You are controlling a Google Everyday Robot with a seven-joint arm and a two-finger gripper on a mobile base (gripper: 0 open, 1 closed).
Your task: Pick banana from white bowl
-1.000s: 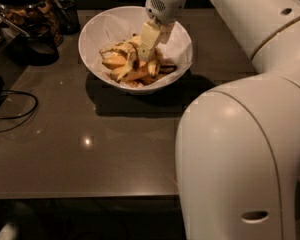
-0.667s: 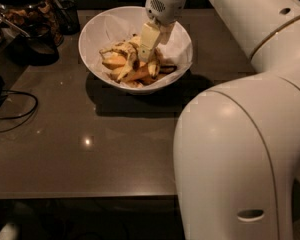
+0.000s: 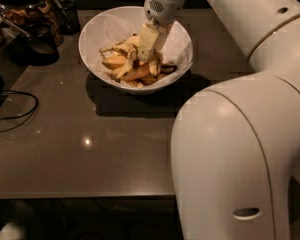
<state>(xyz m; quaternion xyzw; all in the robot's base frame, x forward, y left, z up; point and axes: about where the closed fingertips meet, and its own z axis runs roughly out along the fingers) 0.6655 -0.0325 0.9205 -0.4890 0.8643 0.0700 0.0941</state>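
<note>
Dark counter, hand in the bowl

Dim light falls on a glossy brown counter (image 3: 90,149), where the bowl (image 3: 90,54), white and lined with crinkled paper, stands toward the far edge. Bananas lie heaped inside it. The pale, speckled banana (image 3: 126,59) curves across the left of the heap, above deeper orange ones. The hand (image 3: 147,54) reaches down from above into the middle of the pile, just right of that banana and touching the fruit. Whether it is clenched on anything cannot be told. The white arm (image 3: 240,134) fills the right foreground. Dark jars (image 3: 25,4) stand at far left, and a black cable (image 3: 15,109) loops nearer on that side.
</note>
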